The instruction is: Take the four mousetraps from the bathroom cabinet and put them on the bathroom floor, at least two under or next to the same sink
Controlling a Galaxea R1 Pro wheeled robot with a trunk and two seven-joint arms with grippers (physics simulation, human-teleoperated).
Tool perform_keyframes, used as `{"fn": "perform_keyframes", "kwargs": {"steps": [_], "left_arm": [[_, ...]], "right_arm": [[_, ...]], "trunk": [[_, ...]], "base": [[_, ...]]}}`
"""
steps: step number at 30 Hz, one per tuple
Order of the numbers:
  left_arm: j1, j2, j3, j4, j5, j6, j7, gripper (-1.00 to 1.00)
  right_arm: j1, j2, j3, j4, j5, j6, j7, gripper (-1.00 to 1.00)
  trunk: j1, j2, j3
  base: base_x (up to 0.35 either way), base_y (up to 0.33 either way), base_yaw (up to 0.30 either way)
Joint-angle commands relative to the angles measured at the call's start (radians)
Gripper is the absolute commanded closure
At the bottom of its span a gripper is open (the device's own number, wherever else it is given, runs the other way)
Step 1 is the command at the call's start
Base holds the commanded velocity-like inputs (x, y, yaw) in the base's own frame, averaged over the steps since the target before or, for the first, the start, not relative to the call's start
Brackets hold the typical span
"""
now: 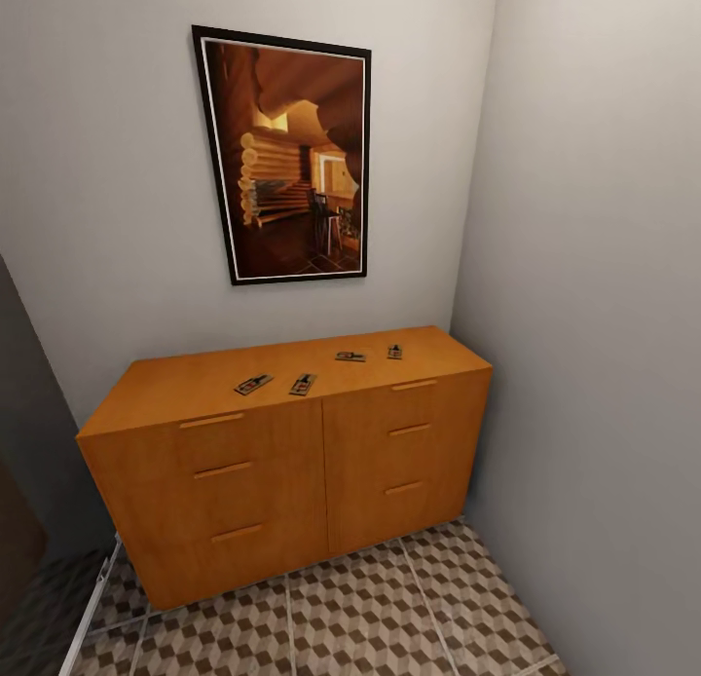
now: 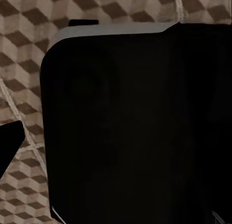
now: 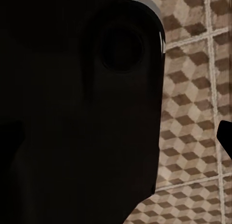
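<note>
From the head camera I am facing the wide orange-brown wooden cabinet [image 1: 292,462] with flat drawer fronts and slot handles, set in a corner of plain pale grey walls under a black-framed picture of a log interior [image 1: 292,155]. All four small flat dark-brown mousetrap boards lie on its smooth top: one pair near the middle front [image 1: 253,385] [image 1: 303,385], another pair further back toward the right-hand wall [image 1: 350,356] [image 1: 394,352], each apart from its neighbour. I judge the task is at its approach step, nothing lifted yet; next I need to close in on the cabinet and raise an arm to the top, where such thin boards lying flush on a slick surface will want a careful pinch at the edges. Below the cabinet runs the bathroom floor of square tiles printed with brown, beige and white cubes and pale grout [image 1: 370,618]. In the left wrist camera a large dark rounded body of the robot blocks most of the sight, with that same floor beyond it and a dark wedge at one edge; whether the left tool is wide or narrow I cannot tell. The right wrist camera gives much the same: a dark rounded housing, cube tiles past it, and the right tool's spread I cannot tell either.
</note>
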Motion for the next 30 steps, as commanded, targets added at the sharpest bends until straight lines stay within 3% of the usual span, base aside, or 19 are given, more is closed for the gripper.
{"fn": "perform_keyframes", "kwargs": {"steps": [1,10,22,26,30], "left_arm": [[0.000,0.000,0.001,-0.019,0.001,0.000,0.002,-1.00],[0.000,0.002,0.000,-0.120,0.002,0.005,0.004,-1.00],[0.000,0.003,0.003,-0.144,0.004,-0.005,0.054,-1.00],[0.000,0.001,0.002,-0.147,0.003,-0.004,0.060,-1.00],[0.000,-0.011,-0.005,-0.160,-0.004,0.003,0.062,-1.00]], "right_arm": [[-0.001,-0.002,-0.002,-0.002,-0.001,-0.002,0.001,-1.00],[-0.001,-0.008,-0.007,-0.063,-0.004,0.008,0.003,-1.00],[-0.001,-0.010,-0.008,-0.143,-0.005,0.030,0.001,-1.00],[-0.001,-0.010,-0.008,-0.198,-0.002,0.063,0.000,-1.00],[-0.001,-0.011,-0.008,-0.309,-0.001,0.155,-0.001,-1.00]], "trunk": [[0.000,0.000,-0.001],[0.000,0.000,-0.001],[0.000,0.000,-0.001],[0.000,0.000,-0.001],[0.000,0.000,-0.001]], "base": [[0.000,0.000,0.000],[0.000,0.000,0.000],[0.000,0.000,0.000],[0.000,0.000,0.000],[0.000,0.000,0.000]]}}
